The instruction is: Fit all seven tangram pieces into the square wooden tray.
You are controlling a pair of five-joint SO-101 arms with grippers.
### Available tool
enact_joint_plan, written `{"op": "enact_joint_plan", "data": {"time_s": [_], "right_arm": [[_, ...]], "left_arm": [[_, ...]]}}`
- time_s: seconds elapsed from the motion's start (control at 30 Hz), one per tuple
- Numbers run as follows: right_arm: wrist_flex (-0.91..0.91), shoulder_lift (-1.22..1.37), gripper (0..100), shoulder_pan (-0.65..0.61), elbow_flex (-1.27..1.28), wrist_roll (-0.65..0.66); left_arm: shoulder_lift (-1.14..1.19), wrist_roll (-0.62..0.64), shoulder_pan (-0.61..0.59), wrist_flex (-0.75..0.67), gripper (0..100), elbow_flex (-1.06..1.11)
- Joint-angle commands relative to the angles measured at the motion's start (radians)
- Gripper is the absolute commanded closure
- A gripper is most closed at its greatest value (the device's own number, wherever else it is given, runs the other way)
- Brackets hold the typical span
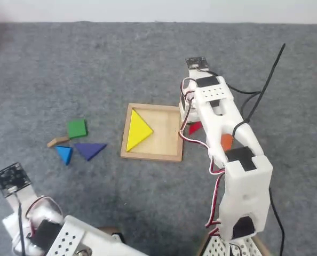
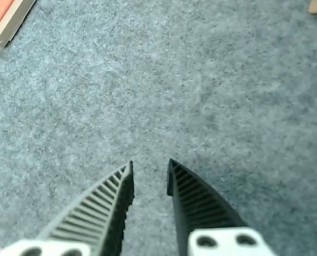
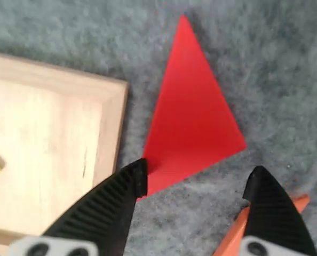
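Red triangle (image 3: 193,114) beside wooden tray (image 3: 113,122), tip away from right hand (image 3: 198,176).

The desk (image 1: 148,58) is covered in grey, carpet-like felt. Near its middle lies a shallow square wooden tray (image 1: 151,156). In the high view, four pieces cluster well to the left of the tray: a green square (image 1: 77,128), a tan wooden parallelogram (image 1: 57,141) just below it, then a small blue triangle (image 1: 64,154) and a dark purple triangle (image 1: 90,150) side by side. A red triangle (image 3: 193,112) lies just beside the tray's opposite rim. An orange piece (image 1: 226,141) lies near it, partly hidden.
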Motion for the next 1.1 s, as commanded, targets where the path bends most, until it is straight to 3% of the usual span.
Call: {"op": "enact_joint_plan", "data": {"time_s": [0.0, 0.6, 0.77, 1.07], "right_arm": [[-0.015, -0.073, 69.2, -0.021, -0.061, 0.020], [-0.107, 0.047, 69.0, 0.022, -0.066, 0.035], [-0.104, 0.064, 64.0, 0.019, -0.066, 0.029], [-0.104, 0.068, 68.3, 0.021, -0.075, 0.029]], "left_arm": [[-0.015, -0.009, -0.008, 0.006, 90, -0.008], [-0.015, -0.009, -0.008, 0.006, 90, -0.008], [-0.015, -0.009, -0.008, 0.006, 90, -0.008], [-0.015, -0.009, -0.008, 0.006, 90, -0.008]]}}
